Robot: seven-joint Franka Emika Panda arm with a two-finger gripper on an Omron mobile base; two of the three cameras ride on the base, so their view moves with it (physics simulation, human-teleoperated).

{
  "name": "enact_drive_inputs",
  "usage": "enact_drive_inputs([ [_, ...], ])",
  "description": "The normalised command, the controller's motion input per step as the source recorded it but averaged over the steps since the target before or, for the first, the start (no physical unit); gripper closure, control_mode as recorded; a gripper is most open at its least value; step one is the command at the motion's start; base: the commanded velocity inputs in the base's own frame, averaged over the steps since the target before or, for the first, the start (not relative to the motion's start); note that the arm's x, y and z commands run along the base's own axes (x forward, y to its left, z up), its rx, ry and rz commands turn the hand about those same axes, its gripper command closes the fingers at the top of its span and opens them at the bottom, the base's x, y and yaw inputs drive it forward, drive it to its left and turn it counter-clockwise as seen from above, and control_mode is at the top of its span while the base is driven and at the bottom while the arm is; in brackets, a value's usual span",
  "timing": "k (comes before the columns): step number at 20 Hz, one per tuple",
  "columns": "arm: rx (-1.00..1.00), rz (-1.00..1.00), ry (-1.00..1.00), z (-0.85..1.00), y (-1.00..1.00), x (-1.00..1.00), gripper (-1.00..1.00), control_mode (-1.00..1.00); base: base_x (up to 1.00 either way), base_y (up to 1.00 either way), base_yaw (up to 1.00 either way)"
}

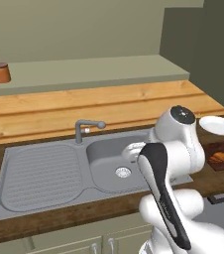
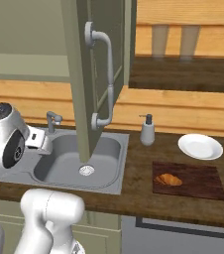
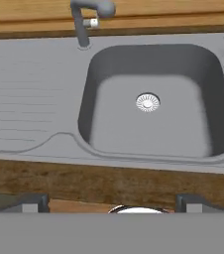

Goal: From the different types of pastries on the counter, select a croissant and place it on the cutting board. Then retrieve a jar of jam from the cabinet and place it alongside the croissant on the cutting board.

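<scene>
Cabinet door (image 2: pixel 91 74) hangs open over sink (image 2: pixel 104 171).

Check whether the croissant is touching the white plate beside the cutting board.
Apart. In the right base view the croissant lies on the cutting board, and bare board and counter separate it from the white plate.

bench (image 2: pixel 148 198) is dark brown wood, streaky grain, pretty matt; sink (image 3: pixel 29 94) looks like brushed grey steel, smooth in the basin, ribbed on the drainer side; tap (image 1: pixel 84 128) is the same dull grey metal; cutting board (image 2: pixel 198 181) is darker reddish wood with visible streaks; croissant (image 2: pixel 168 180) has a lumpy, ridged golden-brown crust; plate (image 2: pixel 200 146) is smooth glossy white, ceramic-looking; wall panel (image 1: pixel 99 106) behind is lighter, warmer wood; cabinet door (image 2: pixel 91 59) is flat matt olive with a smooth grey handle (image 2: pixel 104 74); jar of jam (image 1: pixel 1 72) reads matt reddish-brown
</scene>
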Motion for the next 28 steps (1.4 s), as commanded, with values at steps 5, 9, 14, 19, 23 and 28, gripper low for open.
enact_drive_inputs([
  [5, 0.0, 0.0, -0.22, 0.96, 0.48, -0.45, -1.0, -1.0, 0.0, 0.0, 0.0],
  [9, -0.01, 0.0, -0.26, 1.0, 0.34, -0.2, -1.0, -1.0, 0.0, 0.0, 0.0],
  [14, -0.01, 0.03, -0.17, 0.95, 0.51, -0.06, -1.0, -1.0, 0.0, 0.0, 0.0],
  [19, 0.0, 0.08, -0.07, 0.28, 0.7, 0.16, -1.0, -1.0, 0.0, 0.0, 0.0],
  [23, 0.0, 0.13, -0.1, 0.34, 0.65, 0.4, -1.0, -1.0, 0.0, 0.0, 0.0],
  [28, 0.0, 0.16, -0.09, 0.29, 0.69, 0.6, -1.0, -1.0, 0.0, 0.0, 0.0],
])
